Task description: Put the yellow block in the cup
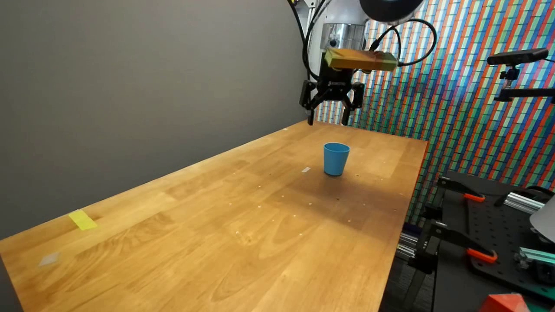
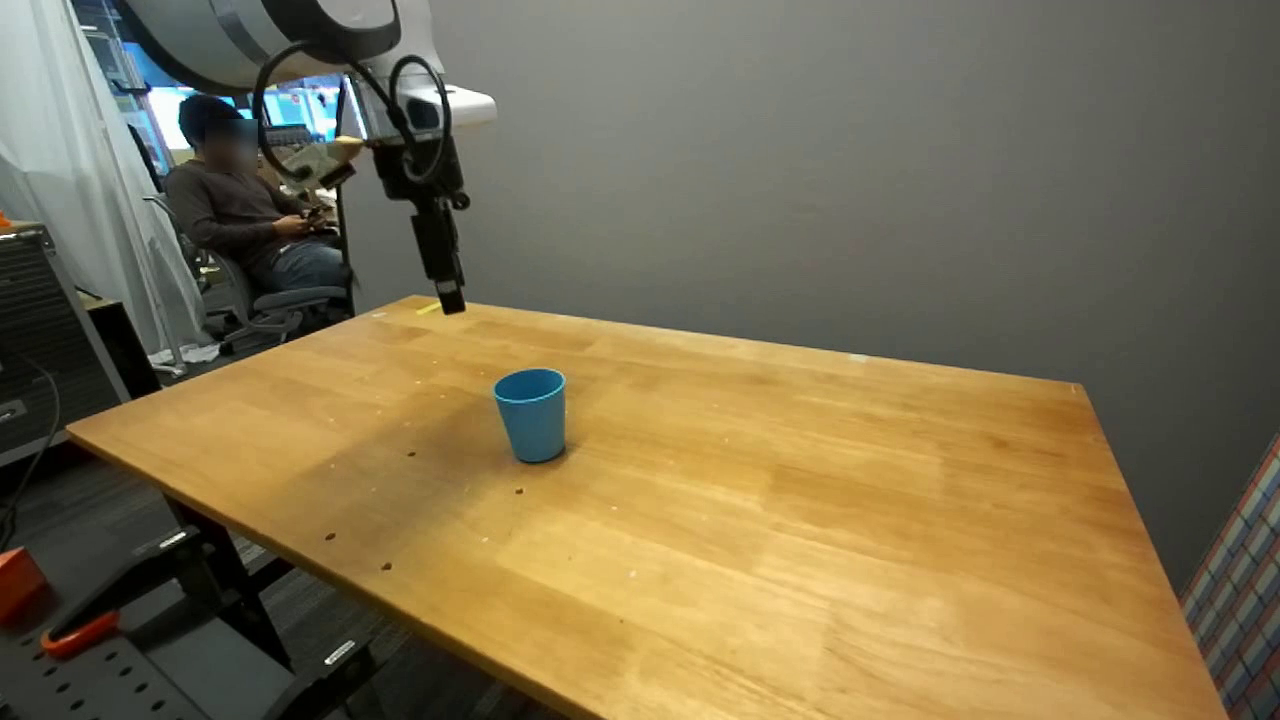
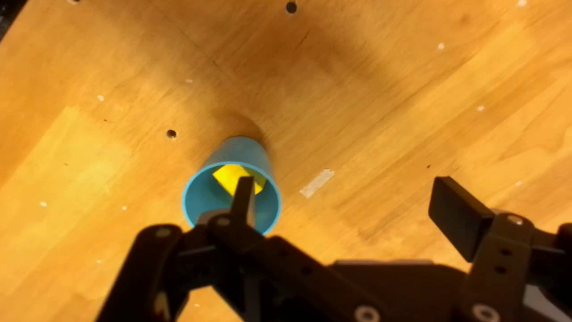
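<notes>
The yellow block [image 3: 229, 177] lies inside the blue cup [image 3: 241, 150], toward twelve o'clock in its mouth as the wrist view has it, partly hidden by a finger [image 3: 242, 197] that crosses the line of sight. The cup stands upright on the bench [image 3: 384, 116], with a pale strip of tape [image 3: 317, 183] near it between two and three o'clock. In an exterior view the end effector [image 1: 328, 122] hangs over the cup near twelve o'clock, not touching it, its fingers well apart with nothing between them. The placing step looks finished, so the next move probably calls only for rising and backing away, without a finger catching the rim. The wrist view alone shows the block; in both exterior views the cup's wall hides it, and from those one could not tell the cup is filled. They in turn give the clearance over the rim, where the wrist view makes the finger seem almost to dip in. In an exterior view a flat yellow scrap [image 1: 83, 219] lies well apart from the cup, at about half past eight; in an exterior view, too, a seated person [image 2: 235, 215] shows at about ten o'clock from it, and the wrist view has neither
</notes>
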Action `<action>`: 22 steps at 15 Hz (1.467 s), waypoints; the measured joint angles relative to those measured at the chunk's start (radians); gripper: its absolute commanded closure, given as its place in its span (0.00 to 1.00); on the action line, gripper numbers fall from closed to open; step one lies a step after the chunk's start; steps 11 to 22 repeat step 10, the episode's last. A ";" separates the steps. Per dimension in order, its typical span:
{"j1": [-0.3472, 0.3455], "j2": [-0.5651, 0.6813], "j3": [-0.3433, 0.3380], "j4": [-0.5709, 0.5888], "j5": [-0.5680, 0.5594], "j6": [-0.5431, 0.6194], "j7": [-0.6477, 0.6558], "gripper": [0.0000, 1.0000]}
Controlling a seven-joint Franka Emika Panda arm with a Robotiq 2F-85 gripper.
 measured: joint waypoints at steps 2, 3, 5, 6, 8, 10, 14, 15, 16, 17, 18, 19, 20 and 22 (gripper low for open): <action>0.015 -0.038 0.043 0.042 0.031 -0.097 -0.083 0.00; 0.023 -0.053 0.061 0.071 0.050 -0.152 -0.126 0.00; 0.040 -0.079 0.092 0.139 0.080 -0.274 -0.211 0.00; 0.048 -0.090 0.104 0.177 0.088 -0.340 -0.250 0.00; 0.061 -0.111 0.127 0.252 0.096 -0.472 -0.325 0.00; 0.068 -0.130 0.140 0.290 0.103 -0.540 -0.359 0.00; 0.068 -0.130 0.140 0.290 0.103 -0.540 -0.359 0.00; 0.068 -0.130 0.140 0.290 0.103 -0.540 -0.359 0.00; 0.068 -0.130 0.140 0.290 0.103 -0.540 -0.359 0.00; 0.068 -0.130 0.140 0.290 0.103 -0.540 -0.359 0.00; 0.068 -0.130 0.140 0.290 0.103 -0.540 -0.359 0.00; 0.068 -0.130 0.140 0.290 0.103 -0.540 -0.359 0.00; 0.068 -0.130 0.140 0.290 0.103 -0.540 -0.359 0.00; 0.068 -0.130 0.140 0.290 0.103 -0.540 -0.359 0.00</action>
